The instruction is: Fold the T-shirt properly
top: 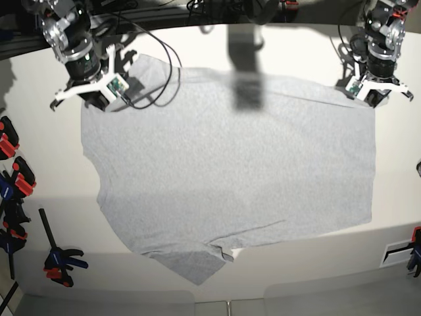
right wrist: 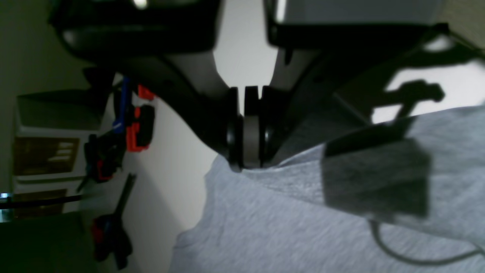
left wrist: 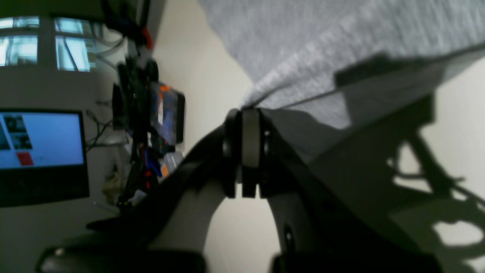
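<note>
The light grey T-shirt (top: 230, 171) lies spread flat, plain side up, on the white table (top: 395, 197). One sleeve (top: 191, 260) points toward the front edge. My left gripper (top: 367, 97) is at the shirt's far right corner. In the left wrist view that gripper (left wrist: 246, 113) is shut, with the T-shirt's (left wrist: 303, 45) edge pinched between its pads. My right gripper (top: 99, 99) is at the far left corner. In the right wrist view this gripper (right wrist: 250, 163) is shut on the T-shirt's (right wrist: 284, 227) edge.
Red, blue and black clamps (top: 13, 178) lie along the table's left side, and one more clamp (top: 60, 259) sits near the front left. A black cable (top: 161, 72) loops over the shirt beside the right arm. A lit monitor (left wrist: 41, 140) stands off the table.
</note>
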